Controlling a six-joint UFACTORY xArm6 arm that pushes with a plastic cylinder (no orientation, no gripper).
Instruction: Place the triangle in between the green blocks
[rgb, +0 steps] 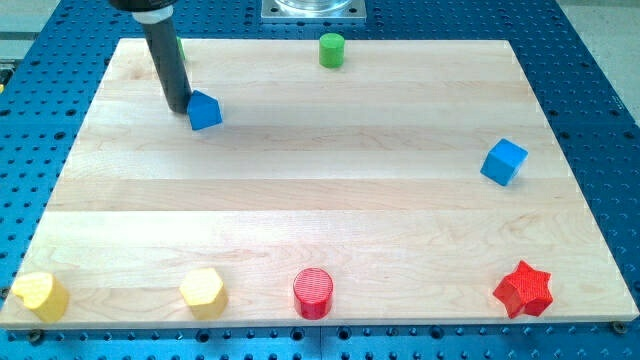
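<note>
The blue triangle block (205, 110) lies near the board's top left. My tip (178, 105) stands right against its left side. A green cylinder (332, 49) stands at the view's top centre. A second green block (181, 47) is mostly hidden behind my rod at the top left; only a sliver of green shows, and its shape cannot be made out.
A blue cube (503, 161) sits at the right. Along the bottom edge lie a yellow block (40, 295), a yellow hexagon (203, 291), a red cylinder (313, 293) and a red star (524, 289). The wooden board (320, 200) rests on a blue perforated table.
</note>
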